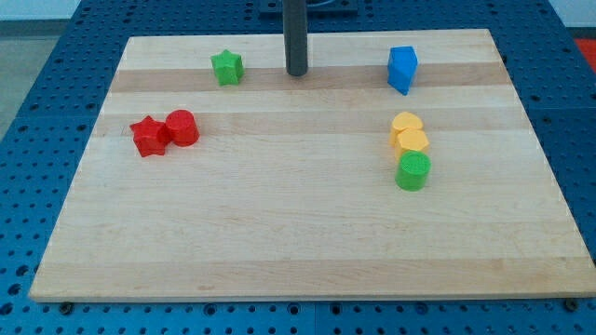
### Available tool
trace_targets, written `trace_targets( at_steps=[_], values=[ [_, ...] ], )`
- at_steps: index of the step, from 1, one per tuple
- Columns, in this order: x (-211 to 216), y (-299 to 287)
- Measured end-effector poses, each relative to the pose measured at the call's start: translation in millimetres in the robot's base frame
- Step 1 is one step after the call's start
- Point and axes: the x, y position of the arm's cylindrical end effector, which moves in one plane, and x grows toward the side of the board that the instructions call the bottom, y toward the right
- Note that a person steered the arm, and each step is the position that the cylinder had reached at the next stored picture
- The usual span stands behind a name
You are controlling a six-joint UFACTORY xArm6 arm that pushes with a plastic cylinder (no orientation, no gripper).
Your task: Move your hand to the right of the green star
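Observation:
The green star (226,67) lies near the view's top edge of the wooden board (279,223), left of centre. My tip (296,73) is the lower end of a dark rod that comes down from the view's top. It rests on the board to the right of the green star, with a clear gap between them, at about the same height in the view.
A red star (148,137) touches a red cylinder (182,127) at the left. A blue block (402,70) stands at the top right. Below it, two yellow blocks (409,132) and a green cylinder (413,171) form a column.

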Motion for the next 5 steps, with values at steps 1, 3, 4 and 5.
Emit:
trace_targets(
  at_steps=[1,3,4,5],
  values=[
    [-0.9,-3.6],
    [-2.4,-4.4],
    [-7.3,-4.4],
    [-7.3,-5.5]
  ],
)
